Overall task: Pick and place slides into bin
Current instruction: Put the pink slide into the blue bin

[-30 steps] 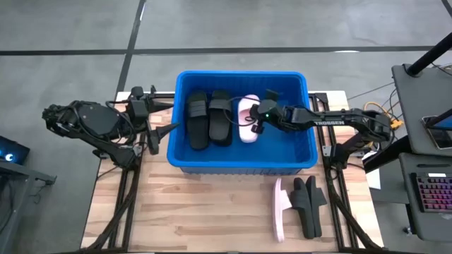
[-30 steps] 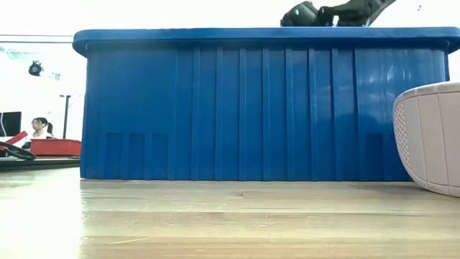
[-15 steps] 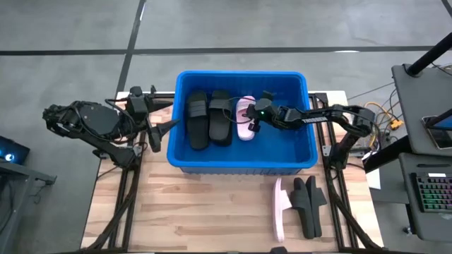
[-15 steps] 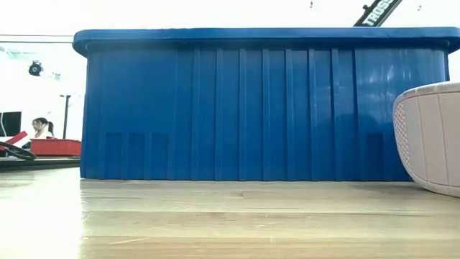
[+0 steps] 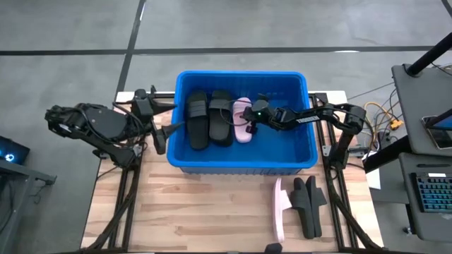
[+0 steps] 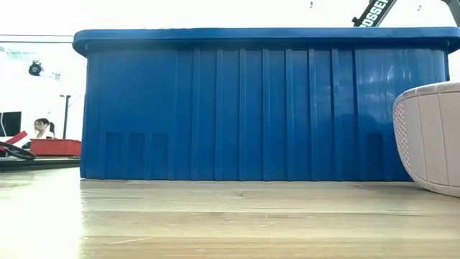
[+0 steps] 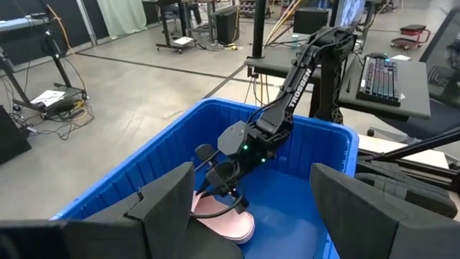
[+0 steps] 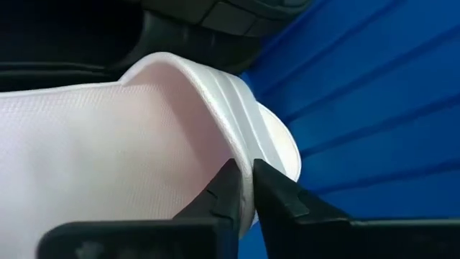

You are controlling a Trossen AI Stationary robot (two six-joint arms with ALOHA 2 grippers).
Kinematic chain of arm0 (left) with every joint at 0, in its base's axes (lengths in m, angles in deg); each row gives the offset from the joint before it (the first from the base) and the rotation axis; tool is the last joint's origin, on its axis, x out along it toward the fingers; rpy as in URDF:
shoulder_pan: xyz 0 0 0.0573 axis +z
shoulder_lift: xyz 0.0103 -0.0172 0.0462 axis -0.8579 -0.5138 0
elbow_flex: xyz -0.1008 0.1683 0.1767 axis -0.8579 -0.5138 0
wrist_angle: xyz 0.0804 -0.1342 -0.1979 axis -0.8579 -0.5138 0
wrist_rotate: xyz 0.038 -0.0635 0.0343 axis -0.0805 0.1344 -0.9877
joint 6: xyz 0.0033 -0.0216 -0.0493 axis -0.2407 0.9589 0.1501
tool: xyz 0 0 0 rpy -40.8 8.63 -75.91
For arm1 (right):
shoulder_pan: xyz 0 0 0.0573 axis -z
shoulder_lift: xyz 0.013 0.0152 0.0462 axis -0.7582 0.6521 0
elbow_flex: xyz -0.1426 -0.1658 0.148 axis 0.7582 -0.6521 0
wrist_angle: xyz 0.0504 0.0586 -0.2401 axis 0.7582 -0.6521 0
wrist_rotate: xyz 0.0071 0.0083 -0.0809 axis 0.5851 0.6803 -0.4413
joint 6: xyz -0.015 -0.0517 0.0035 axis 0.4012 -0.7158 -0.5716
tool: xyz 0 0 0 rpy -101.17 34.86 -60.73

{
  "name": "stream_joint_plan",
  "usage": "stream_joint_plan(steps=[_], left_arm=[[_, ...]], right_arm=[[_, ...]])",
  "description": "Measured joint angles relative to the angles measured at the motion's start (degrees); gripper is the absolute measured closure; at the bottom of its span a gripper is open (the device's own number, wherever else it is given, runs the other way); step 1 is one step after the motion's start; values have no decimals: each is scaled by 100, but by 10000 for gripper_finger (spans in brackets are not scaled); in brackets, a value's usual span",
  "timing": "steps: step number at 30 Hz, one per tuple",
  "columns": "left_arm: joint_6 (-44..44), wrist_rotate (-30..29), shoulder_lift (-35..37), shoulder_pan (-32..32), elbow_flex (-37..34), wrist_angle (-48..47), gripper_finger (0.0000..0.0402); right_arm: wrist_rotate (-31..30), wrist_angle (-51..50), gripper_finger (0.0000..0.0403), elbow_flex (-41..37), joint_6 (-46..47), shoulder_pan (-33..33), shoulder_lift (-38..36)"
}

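- The bin (image 5: 241,159) stands at the far middle of the desk (image 5: 205,212), and everything below is placed from it.
- Right hand (image 5: 247,121) is reached down inside the bin, its fingers (image 8: 230,191) nearly together and pinching the thin edge of the pale pink slide's (image 5: 242,120) strap.
- That pink slide lies on the bin's floor, near the middle, just right of two black slides (image 5: 208,118) that lie side by side inside the bin.
- Left hand (image 5: 164,131) hangs just outside the bin's left wall, jaws spread wide and holding nothing.
- On the desk in front of the bin's right corner lie a second pink slide (image 5: 279,209), on its edge, and just beside it a pair of black slides (image 5: 308,204).
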State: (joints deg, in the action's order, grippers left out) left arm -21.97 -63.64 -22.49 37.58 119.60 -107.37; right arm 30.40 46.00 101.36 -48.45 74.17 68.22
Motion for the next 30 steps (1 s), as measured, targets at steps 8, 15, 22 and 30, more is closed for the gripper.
stream_joint_plan(steps=[8,15,22,30], left_arm=[[-6,0,-37,0,0,-11,139],[-15,99,-2,-5,-1,-109,139],[-66,177,0,-4,-2,-264,139],[-318,203,2,-4,-2,-258,139]], right_arm=[[126,-162,296,-2,-96,11,-153],[254,-1408,222,496,279,11,-250],[722,-3495,185,1597,452,20,-202],[691,-5800,185,3291,1076,0,-269]])
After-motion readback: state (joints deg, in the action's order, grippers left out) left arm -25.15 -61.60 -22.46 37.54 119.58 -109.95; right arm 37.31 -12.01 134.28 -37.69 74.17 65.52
